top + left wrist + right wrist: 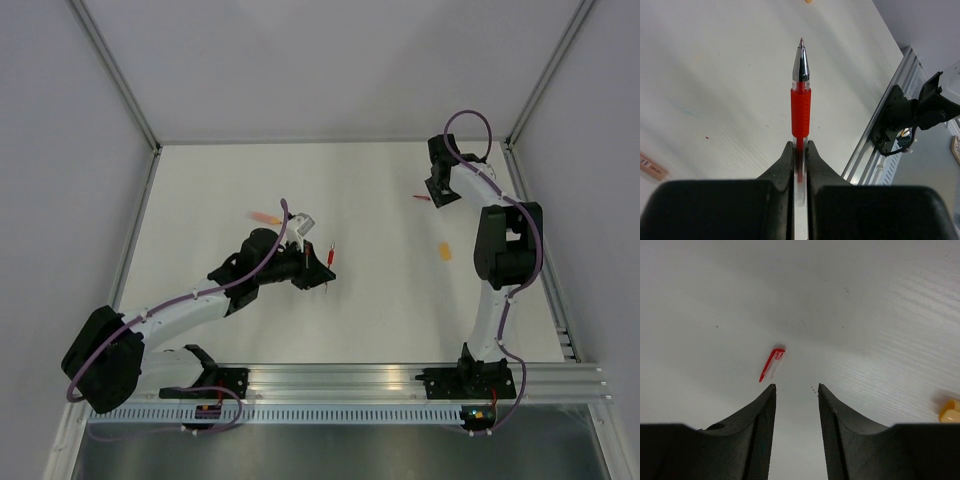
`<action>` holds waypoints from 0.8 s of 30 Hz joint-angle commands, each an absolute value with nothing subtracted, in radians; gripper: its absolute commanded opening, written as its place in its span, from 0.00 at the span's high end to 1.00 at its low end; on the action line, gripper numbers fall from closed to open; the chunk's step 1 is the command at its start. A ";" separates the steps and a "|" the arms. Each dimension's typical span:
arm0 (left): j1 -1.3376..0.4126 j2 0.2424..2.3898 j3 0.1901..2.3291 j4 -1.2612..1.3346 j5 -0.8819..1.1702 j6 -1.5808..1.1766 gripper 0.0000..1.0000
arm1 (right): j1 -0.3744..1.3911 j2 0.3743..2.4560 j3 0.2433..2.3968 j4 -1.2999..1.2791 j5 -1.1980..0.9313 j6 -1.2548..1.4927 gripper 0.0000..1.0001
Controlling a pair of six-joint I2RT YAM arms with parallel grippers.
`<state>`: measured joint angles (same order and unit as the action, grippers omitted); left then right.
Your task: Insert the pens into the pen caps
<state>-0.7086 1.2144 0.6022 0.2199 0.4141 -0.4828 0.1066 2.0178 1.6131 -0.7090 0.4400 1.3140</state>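
Claws differ. The left claw (800,147) is clamped tight on the red pen (800,100), gripping the clear barrel just behind the red grip sleeve. The sleeve and the metal tip stick out past the fingertips, clear of the worktop (715,90). From above, this claw sits over the middle of the worktop. The orange pen (265,216), blurred, lies flat near the arm's wrist on the far left side.

The right claw (796,386) is half open over bare worktop near the far right corner, with nothing between its fingers. The red cap (772,364) lies on its side just beyond one fingertip, outside the gap and not touching the finger. The orange cap (950,411) lies off at the edge of the right wrist view. From above, it is nearer the arm bases than the red cap and well apart from both claws and both pens.
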 commanded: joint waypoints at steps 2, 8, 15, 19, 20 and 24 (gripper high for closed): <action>-0.710 1.186 0.611 0.262 0.446 -0.505 0.98 | 0.091 2.104 1.701 -0.710 0.319 1.367 0.57; -0.712 1.186 0.612 0.256 0.439 -0.502 0.98 | 0.071 2.178 1.764 -0.700 0.281 1.359 0.60; -0.712 1.189 0.615 0.249 0.437 -0.497 0.98 | 0.048 2.154 1.685 -0.392 0.154 1.136 0.67; -0.712 1.190 0.615 0.249 0.436 -0.497 0.98 | 0.029 2.089 1.524 -0.093 0.005 0.976 0.67; -0.712 1.192 0.617 0.249 0.436 -0.497 0.98 | 0.020 2.091 1.487 -0.048 -0.033 0.936 0.66; -0.710 1.193 0.615 0.245 0.439 -0.492 0.98 | 0.006 2.132 1.436 0.164 -0.182 0.861 0.68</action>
<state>-0.7086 1.2144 0.6022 0.2188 0.4210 -0.4831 0.0185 2.1422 1.4471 -0.0914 -0.0322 0.9741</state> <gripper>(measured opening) 0.062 0.328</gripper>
